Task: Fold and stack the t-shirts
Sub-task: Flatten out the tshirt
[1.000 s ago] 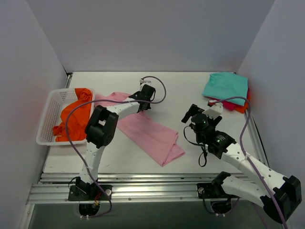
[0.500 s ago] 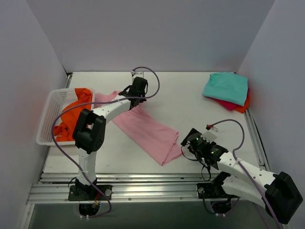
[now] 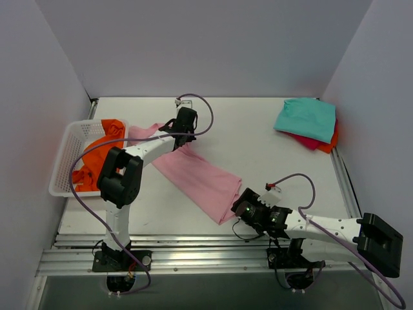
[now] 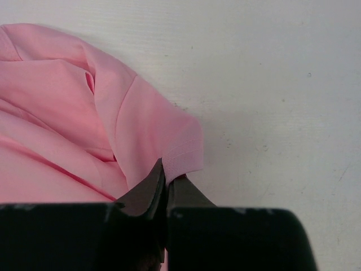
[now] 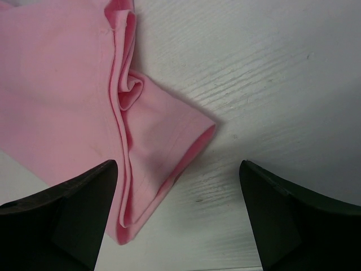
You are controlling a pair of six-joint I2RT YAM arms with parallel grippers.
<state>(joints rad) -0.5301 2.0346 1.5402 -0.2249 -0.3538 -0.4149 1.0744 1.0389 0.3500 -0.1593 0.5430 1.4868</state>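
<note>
On the far left I see the white mesh basket [image 3: 59, 169] with the orange t-shirt [image 3: 98, 154] heaped in it, one end hanging over the far rim.

Next to it, the pink t-shirt [image 3: 197, 175] lies on the tabletop [image 3: 258, 132] as a long band running diagonally from beside the basket toward the near right. My left fingers [image 3: 182, 137] hold its far end raised off the table. In the left wrist view they [image 4: 148, 191] are pressed together on the hem of a pink sleeve [image 4: 169, 141], and the hem edge sticks out just past the tips, with the rest of the shirt bunched off to the left.

At the band's near end, my right fingers [image 3: 240, 208] sit low and are spread wide. The right wrist view shows the folded pink corner [image 5: 158, 130] lying in the gap between them [image 5: 62, 217], closer to the left-hand finger. I can't tell whether either tip touches the cloth.

Far right, at the back corner, the teal t-shirt [image 3: 306, 118] lies folded on top of the red t-shirt [image 3: 311, 143], well apart from both arms.
</note>
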